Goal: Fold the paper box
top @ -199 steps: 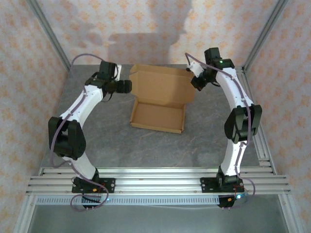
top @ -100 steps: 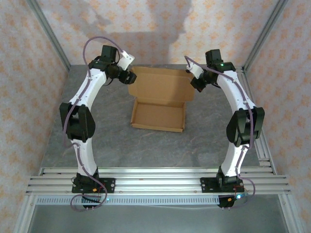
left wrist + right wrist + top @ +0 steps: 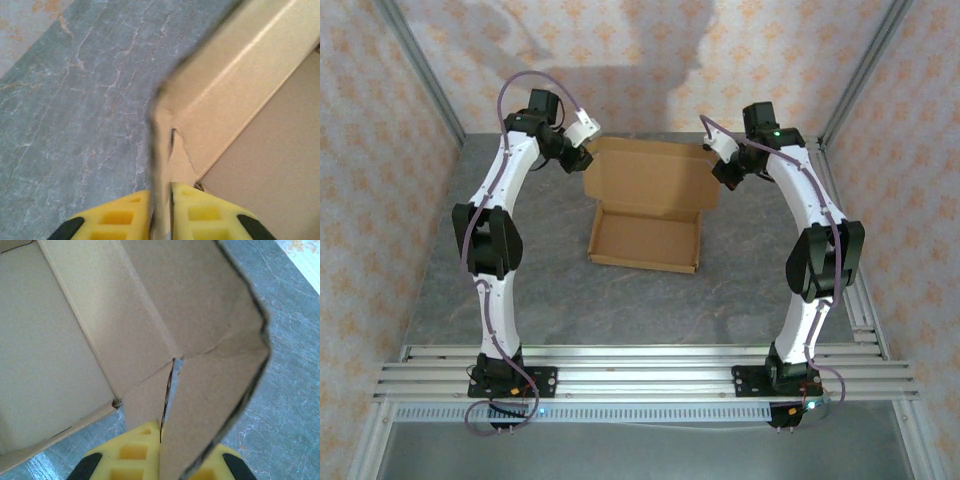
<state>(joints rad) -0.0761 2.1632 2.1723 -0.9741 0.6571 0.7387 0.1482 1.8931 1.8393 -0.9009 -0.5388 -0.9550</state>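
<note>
The paper box (image 3: 650, 205) is brown cardboard lying open mid-table, its shallow tray toward me and its lid raised at the back. My left gripper (image 3: 582, 158) is at the lid's back left corner. In the left wrist view its yellow fingers (image 3: 120, 217) are shut on a thin side flap of the box (image 3: 240, 80), seen edge-on. My right gripper (image 3: 723, 165) is at the lid's back right corner. The right wrist view has that gripper (image 3: 167, 440) shut on the right side flap of the box (image 3: 150, 305), beside a slit.
The grey marbled table (image 3: 540, 290) has bare room left, right and in front of the box. Metal frame posts (image 3: 420, 70) and patterned walls close in the back and sides. Aluminium rails (image 3: 640, 365) carry the arm bases at the near edge.
My left arm has shifted a little further back, at the lid's back left corner, and its jaws have closed on the flap. The right arm has stayed put.
</note>
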